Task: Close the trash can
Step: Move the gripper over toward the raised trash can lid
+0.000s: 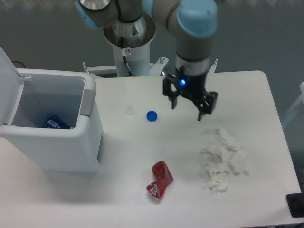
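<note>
The trash can (57,142) is a large boxy white bin at the left of the table. It stands open. Its white lid (8,71) is swung up at the far left edge of the view. A grey latch tab (87,100) sits on the bin's right rim. A dark blue wrapper (56,123) lies inside the bin. My gripper (188,110) hangs over the middle of the table, well to the right of the bin. Its two black fingers are spread apart and hold nothing.
A blue bottle cap (151,116) and a clear cap (130,111) lie between the bin and the gripper. A crumpled red wrapper (160,179) lies at the front middle. Crumpled white tissues (223,159) lie at the right. The arm's base column (129,47) stands at the back.
</note>
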Available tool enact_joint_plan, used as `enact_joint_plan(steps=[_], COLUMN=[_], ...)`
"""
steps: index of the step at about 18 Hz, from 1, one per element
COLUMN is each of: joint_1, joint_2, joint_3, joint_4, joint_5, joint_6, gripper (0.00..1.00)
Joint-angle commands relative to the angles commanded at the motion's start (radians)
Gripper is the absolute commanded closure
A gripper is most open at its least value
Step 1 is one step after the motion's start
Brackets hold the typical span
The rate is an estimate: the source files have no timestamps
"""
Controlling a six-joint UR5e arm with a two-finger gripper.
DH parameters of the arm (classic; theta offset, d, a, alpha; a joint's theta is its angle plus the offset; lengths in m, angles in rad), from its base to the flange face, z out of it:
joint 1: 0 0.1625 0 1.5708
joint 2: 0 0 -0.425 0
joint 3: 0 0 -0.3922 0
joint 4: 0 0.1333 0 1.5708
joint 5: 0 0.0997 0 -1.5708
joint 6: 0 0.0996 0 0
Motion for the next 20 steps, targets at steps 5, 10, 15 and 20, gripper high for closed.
enact_joint_plan(steps=[5,10,15,20], joint_1=[-0.052,-0.127,-0.247,-0.368], joint_2=[0.095,0.157,0.183,0.171], joint_3=[0.008,0.018,0.026,0.043], joint_4=[0.014,0.043,0.110,0.167], joint_5=[-0.057,-0.173,-0.262,-0.282], joint_6=[-0.238,-0.338,-0.338,-0.330], gripper=[0.92,0.99,1.00,1.00])
